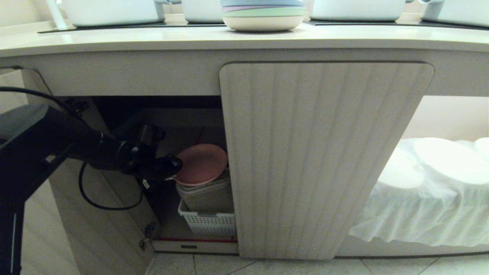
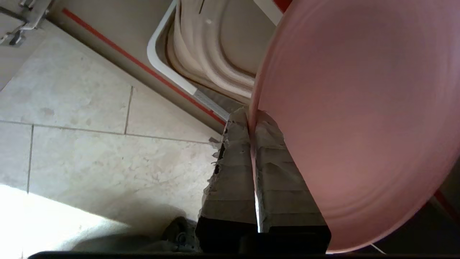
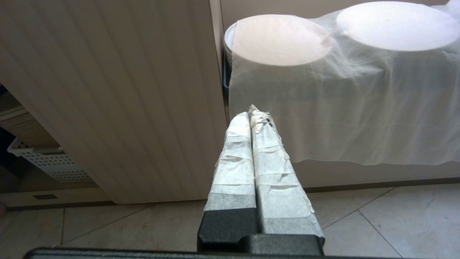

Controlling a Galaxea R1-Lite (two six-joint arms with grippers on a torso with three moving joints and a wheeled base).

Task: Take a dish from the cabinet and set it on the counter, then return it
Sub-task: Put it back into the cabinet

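The pink dish (image 1: 201, 163) hangs tilted inside the open left bay of the cabinet (image 1: 324, 152), just above a stack of beige dishes in a white basket (image 1: 208, 221). My left gripper (image 1: 174, 168) reaches in from the left and is shut on the dish's rim. In the left wrist view the taped fingers (image 2: 230, 169) pinch the rim of the pink dish (image 2: 359, 118). The counter (image 1: 244, 38) runs along the top. My right gripper (image 3: 253, 115) is shut on nothing, parked low before the closed right door.
A stack of pastel plates (image 1: 263, 15) and white pots (image 1: 114, 11) stand on the counter. The left cabinet door (image 1: 95, 229) hangs open. To the right, white-draped plates (image 1: 439, 164) fill a doorless recess. A red-edged shelf (image 1: 195, 240) lies under the basket; tiled floor below.
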